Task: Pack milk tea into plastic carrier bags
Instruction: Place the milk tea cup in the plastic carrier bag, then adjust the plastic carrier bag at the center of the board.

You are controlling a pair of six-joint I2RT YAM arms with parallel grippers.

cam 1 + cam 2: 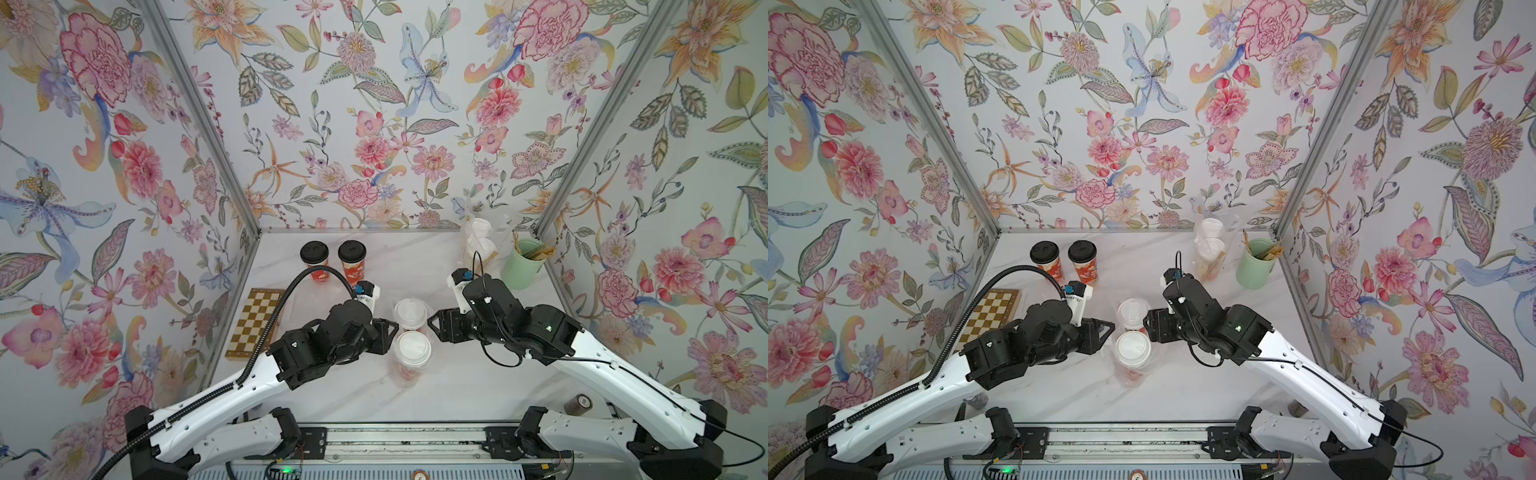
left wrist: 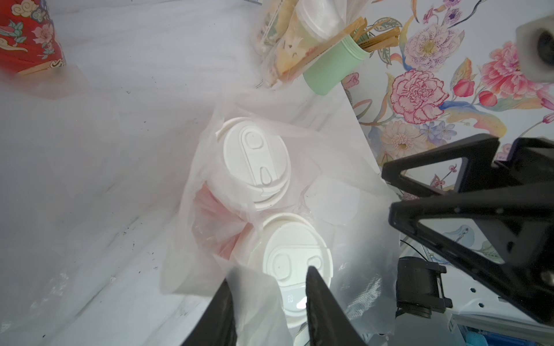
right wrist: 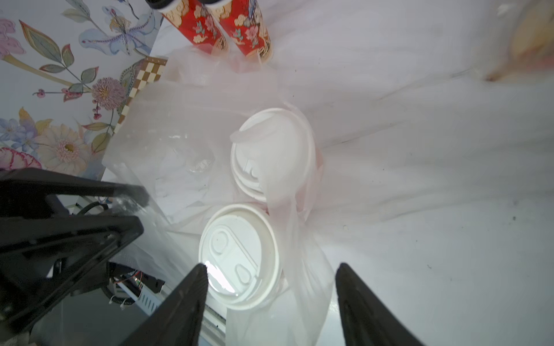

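Four white-lid cups (image 1: 413,347) look bagged: near bag (image 1: 400,376) mid-bench, far bag (image 1: 478,243) in the back right corner. You've two black-lid cups (image 1: 314,254) left, back left. Left gripper (image 2: 269,275) narrowly parted, right gripper (image 3: 271,266) wide, both empty.

floral walls (image 1: 374,104), marble tbl (image 1: 415,266)

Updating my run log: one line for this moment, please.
centre bag: two white-lid cups inside | left gripper: open | right gripper: open | black-lid cups: unbagged
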